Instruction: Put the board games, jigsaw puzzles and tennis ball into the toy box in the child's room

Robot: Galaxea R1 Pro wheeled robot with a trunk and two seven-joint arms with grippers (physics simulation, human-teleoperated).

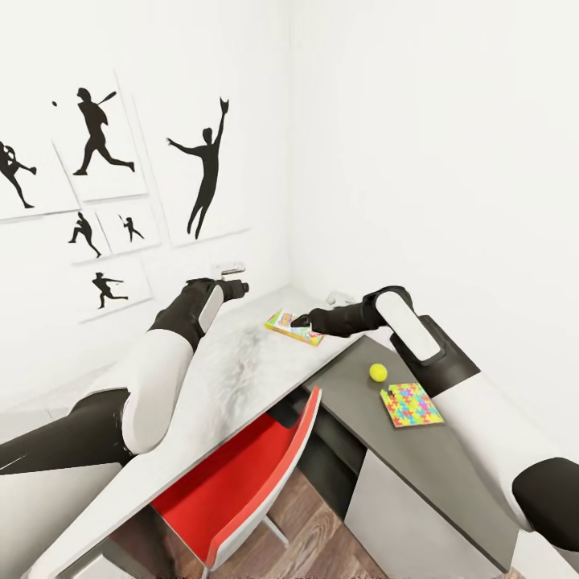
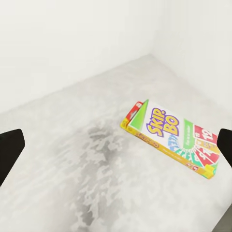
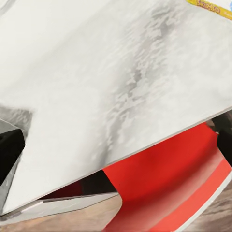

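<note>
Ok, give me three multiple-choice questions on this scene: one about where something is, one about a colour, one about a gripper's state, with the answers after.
1. Where does the tennis ball lie?
A. on the dark grey desk, near the jigsaw puzzle
B. on the red chair
C. on top of the Skip-Bo box

2. What colour is the chair tucked under the marbled table?
A. blue
B. red
C. green

3. How is the left gripper?
A. shut on the ball
B. shut on the box
C. open, holding nothing

Answers: 1 A, the ball sits on the grey top just beyond the puzzle. 2 B, seat and back are red. 3 C, in the left wrist view its fingertips stand far apart above the Skip-Bo box.
</note>
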